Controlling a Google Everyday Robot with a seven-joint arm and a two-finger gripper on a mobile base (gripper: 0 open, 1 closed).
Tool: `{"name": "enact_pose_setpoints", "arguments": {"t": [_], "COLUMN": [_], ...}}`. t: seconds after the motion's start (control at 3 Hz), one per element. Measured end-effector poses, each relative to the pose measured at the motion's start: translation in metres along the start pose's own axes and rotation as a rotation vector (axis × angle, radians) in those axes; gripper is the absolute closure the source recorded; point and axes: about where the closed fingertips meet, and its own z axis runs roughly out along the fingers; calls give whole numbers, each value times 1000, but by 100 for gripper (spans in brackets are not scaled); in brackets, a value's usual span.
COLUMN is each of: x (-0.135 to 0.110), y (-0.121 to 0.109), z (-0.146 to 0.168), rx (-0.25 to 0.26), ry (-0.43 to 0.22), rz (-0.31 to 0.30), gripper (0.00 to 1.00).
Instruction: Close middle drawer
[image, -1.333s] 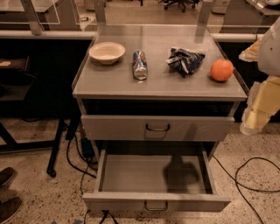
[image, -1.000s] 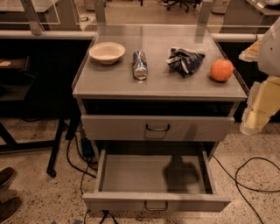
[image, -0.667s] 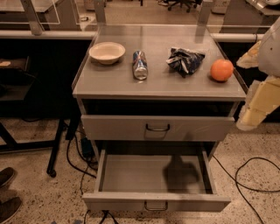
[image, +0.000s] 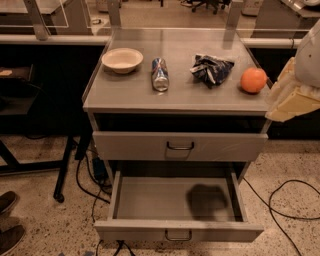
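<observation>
A round orange fruit (image: 253, 80) sits just left of the cream pincer (image: 291, 102), which hangs at the right edge of the grey metal worktop (image: 180, 97). Whether the pincer is apart or together cannot be told. Further left lie a crumpled dark blue snack bag (image: 211, 69), a silver drink can (image: 160, 74) on its side and a shallow beige bowl (image: 122, 60). The wide shallow grey middle drawer (image: 165, 202) stands pulled far out, well below and left of the pincer, under a shut grey upper drawer (image: 145, 146).
</observation>
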Motion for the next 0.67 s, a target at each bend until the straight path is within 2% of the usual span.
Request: {"name": "enact_pose_setpoints", "arguments": {"t": [0.33, 0.67], "x": [0, 0], "y": [0, 0], "z": [0, 0], "rx": [0, 1], "ry": [0, 0], "rz": [0, 0], "gripper": [88, 100]}}
